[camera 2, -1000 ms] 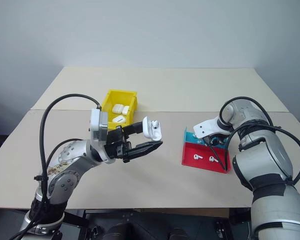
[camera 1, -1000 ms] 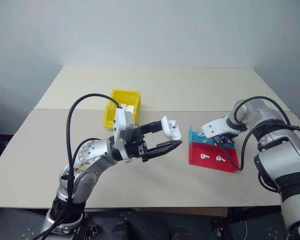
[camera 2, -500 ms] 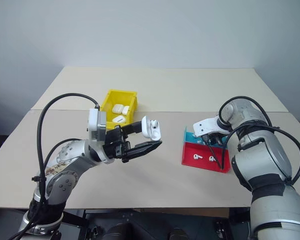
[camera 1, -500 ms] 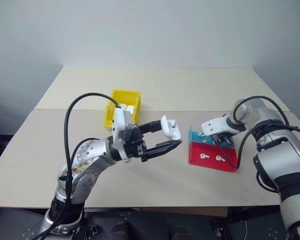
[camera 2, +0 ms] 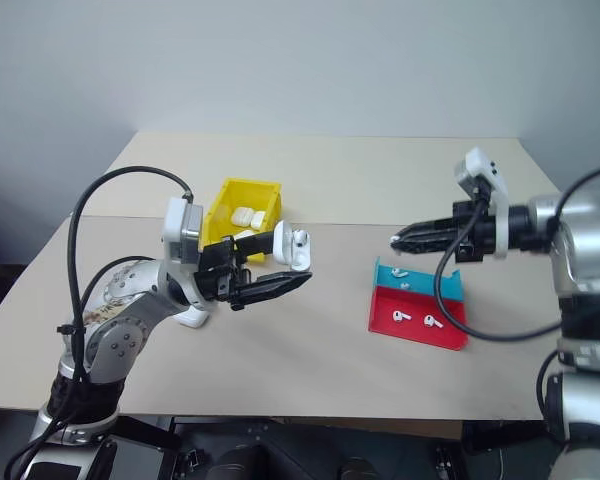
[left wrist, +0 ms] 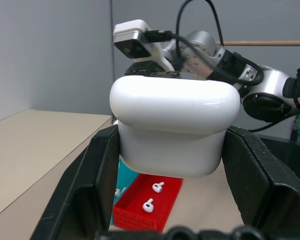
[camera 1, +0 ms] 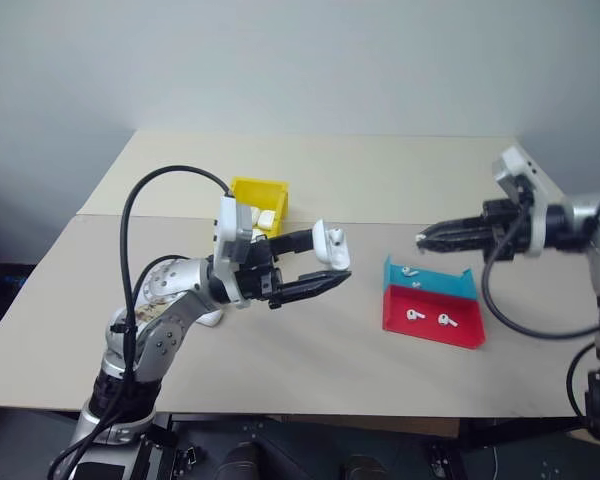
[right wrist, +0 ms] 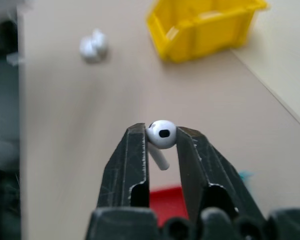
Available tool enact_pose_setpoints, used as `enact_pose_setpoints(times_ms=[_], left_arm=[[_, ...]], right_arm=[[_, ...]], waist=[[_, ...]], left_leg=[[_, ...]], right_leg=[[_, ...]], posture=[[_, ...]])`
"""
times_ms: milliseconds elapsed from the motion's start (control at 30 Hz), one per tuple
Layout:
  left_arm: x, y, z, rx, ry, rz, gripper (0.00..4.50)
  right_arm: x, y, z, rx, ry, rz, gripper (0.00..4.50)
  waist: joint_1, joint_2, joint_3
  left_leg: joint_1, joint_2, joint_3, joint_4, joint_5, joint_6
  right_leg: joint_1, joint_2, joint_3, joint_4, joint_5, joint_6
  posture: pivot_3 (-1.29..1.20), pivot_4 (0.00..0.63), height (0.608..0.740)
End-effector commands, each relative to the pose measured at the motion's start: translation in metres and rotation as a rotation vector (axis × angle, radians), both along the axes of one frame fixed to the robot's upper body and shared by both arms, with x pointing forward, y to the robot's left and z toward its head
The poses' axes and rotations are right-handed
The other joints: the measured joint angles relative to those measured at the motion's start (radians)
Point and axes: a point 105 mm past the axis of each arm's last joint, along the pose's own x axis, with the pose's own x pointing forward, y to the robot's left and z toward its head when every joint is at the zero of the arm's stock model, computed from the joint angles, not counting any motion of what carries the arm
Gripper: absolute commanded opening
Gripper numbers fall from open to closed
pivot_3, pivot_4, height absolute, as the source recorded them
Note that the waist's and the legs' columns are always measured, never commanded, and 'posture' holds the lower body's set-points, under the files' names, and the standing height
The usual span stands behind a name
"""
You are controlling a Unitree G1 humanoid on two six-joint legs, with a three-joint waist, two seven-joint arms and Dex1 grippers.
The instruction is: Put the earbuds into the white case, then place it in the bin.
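Two jobs are live at once over the bench (camera 1: 310, 340), and neither is finished yet. At the far left sits the bin (camera 2: 242, 203), bright yellow, with a few white cases already lying inside it, so earlier rounds look done. Out in the open lies the red and teal tray (camera 1: 432, 305), with two earbuds on its teal part and two on its red part waiting their turn. Above the middle of the bench the left pincer (camera 1: 325, 268) is clamped on the white case (camera 1: 331, 246), held up in the air with its lid flipped open and what looks like one earbud already seated in it. Over on the right, the right pincer (right wrist: 161, 146) hangs above the tray, its fingers pinched together on a single earbud (right wrist: 161, 136), the round head poking out between the tips and the stem pointing down. The judgement from here: this bud must cross to the open case and drop into its free socket, then the lid needs shutting and the case goes into the bin.
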Motion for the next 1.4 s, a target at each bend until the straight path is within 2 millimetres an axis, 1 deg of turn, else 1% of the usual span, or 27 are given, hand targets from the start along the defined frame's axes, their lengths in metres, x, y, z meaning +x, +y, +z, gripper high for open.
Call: enact_pose_setpoints(times_ms=[33,133,233,333,467,633,733,833,1233,1400], left_arm=[[-0.005,-0.003,0.009,-0.013,-0.036,-0.046,2.78],[-0.008,-0.008,0.009,-0.013,-0.030,-0.074,2.78],[-0.011,-0.011,0.009,-0.006,-0.025,-0.103,2.78],[-0.011,-0.013,0.010,-0.004,-0.024,-0.117,2.78],[-0.010,-0.015,0.011,-0.001,-0.025,-0.127,2.78],[-0.009,-0.017,0.010,-0.003,-0.019,-0.135,2.78],[-0.007,-0.019,0.007,-0.002,-0.006,-0.135,2.78],[-0.006,-0.020,0.005,-0.004,-0.005,-0.133,2.78],[-0.008,-0.021,0.007,-0.014,-0.011,-0.120,2.78],[-0.008,-0.022,0.008,-0.017,-0.013,-0.122,2.78]], right_arm=[[-0.030,0.018,0.017,0.224,0.063,0.027,0.62],[-0.045,0.034,0.016,0.331,0.068,0.054,0.62],[-0.057,0.044,0.024,0.440,0.047,0.093,0.62],[-0.063,0.048,0.030,0.494,0.029,0.108,0.62],[-0.067,0.051,0.037,0.524,0.013,0.114,0.62],[-0.072,0.061,0.040,0.510,0.010,0.127,0.62],[-0.073,0.071,0.037,0.461,-0.008,0.119,0.62],[-0.074,0.076,0.033,0.428,-0.011,0.113,0.62],[-0.073,0.076,0.023,0.362,-0.050,0.068,0.62],[-0.067,0.074,0.021,0.348,-0.069,0.037,0.62]], waist=[[-0.004,0.000,0.000],[-0.001,0.000,0.000],[0.001,0.000,0.000],[0.001,0.000,0.000],[0.002,0.000,0.000],[-0.001,0.000,0.000],[-0.002,0.000,0.000],[-0.004,0.000,0.000],[-0.005,0.000,0.000],[-0.005,-0.001,0.000]], left_leg=[[0.000,0.000,0.000,0.000,0.000,0.000],[0.000,0.000,-0.001,0.001,0.000,0.000],[0.000,0.000,-0.001,0.001,0.000,0.000],[0.000,0.000,-0.001,0.000,0.000,0.000],[0.000,0.000,-0.001,0.000,0.000,0.000],[0.000,0.000,-0.001,0.000,0.000,0.000],[0.000,0.000,-0.001,0.000,0.000,0.000],[-0.001,0.000,-0.001,0.000,0.000,0.000],[-0.001,0.000,-0.001,0.000,0.000,0.001],[-0.001,0.000,-0.001,0.000,0.000,0.001]], right_leg=[[0.000,0.000,0.000,0.000,0.000,0.000],[0.000,0.000,-0.001,0.001,0.000,0.000],[0.000,0.000,-0.001,0.001,0.000,0.000],[0.000,0.000,-0.001,0.001,0.000,0.000],[0.000,0.000,0.000,0.000,0.000,0.000],[0.000,0.000,0.000,0.000,0.000,0.000],[0.000,0.000,0.000,0.000,0.000,0.000],[0.000,0.000,0.000,0.000,0.000,0.000],[0.000,0.000,0.000,-0.001,0.000,0.001],[0.000,0.000,0.000,-0.001,0.000,0.001]], posture=[[0.00,0.150,0.740],[0.00,0.150,0.740],[0.00,0.150,0.740],[0.00,0.150,0.740],[0.00,0.150,0.740],[0.00,0.150,0.740],[0.00,0.150,0.740],[0.00,0.150,0.740],[0.00,0.150,0.740],[0.00,0.150,0.740]])
